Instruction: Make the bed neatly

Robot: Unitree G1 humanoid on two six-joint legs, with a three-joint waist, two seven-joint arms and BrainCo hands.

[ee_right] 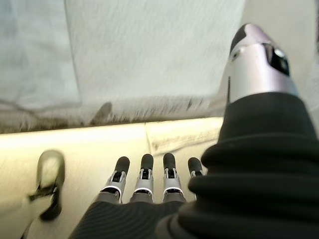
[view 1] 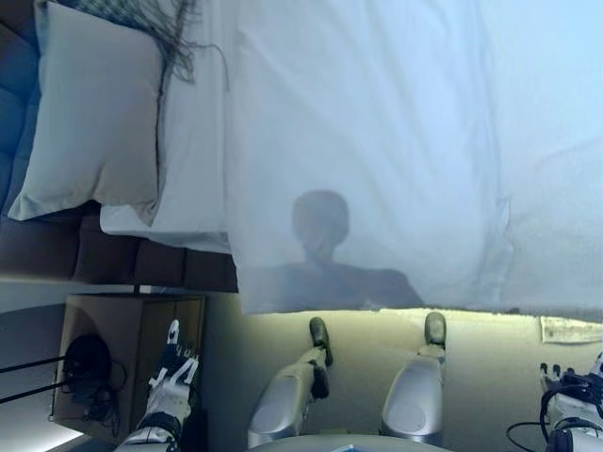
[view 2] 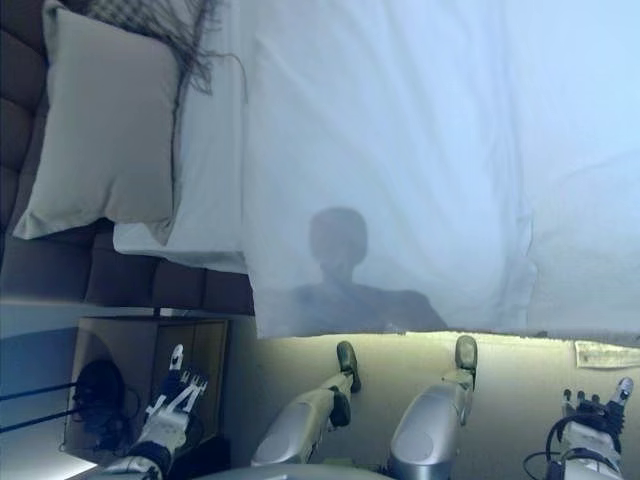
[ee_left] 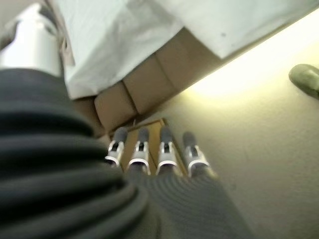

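Both robot hands hang low at the bottom of the frame, clear of the bed: the left robot hand [view 1: 171,372] at lower left above a wooden nightstand [view 1: 132,353], the right robot hand [view 2: 592,415] at lower right over the floor [view 1: 490,363]. Each wrist view shows its fingers [ee_left: 164,149] straight and spread, holding nothing; the right hand's fingers [ee_right: 144,174] likewise. A white duvet [view 1: 377,141] covers most of the upper frame and drapes over the near bed edge, its hem level along the centre. A grey pillow [view 1: 94,113] lies at upper left against the dark headboard [view 1: 14,122], with a fringed throw [view 1: 170,33] touching its upper edge. Judged progress: the cover is spread and largely flat; the duvet's left edge sits short of the pillow, leaving sheet [view 1: 193,160] exposed, and the lower right area shows a bulge, so squaring and smoothing remain. The left wrist view and both head views show the padded bed base [ee_left: 149,84] under the duvet corner; only the head views show the pillow and throw.
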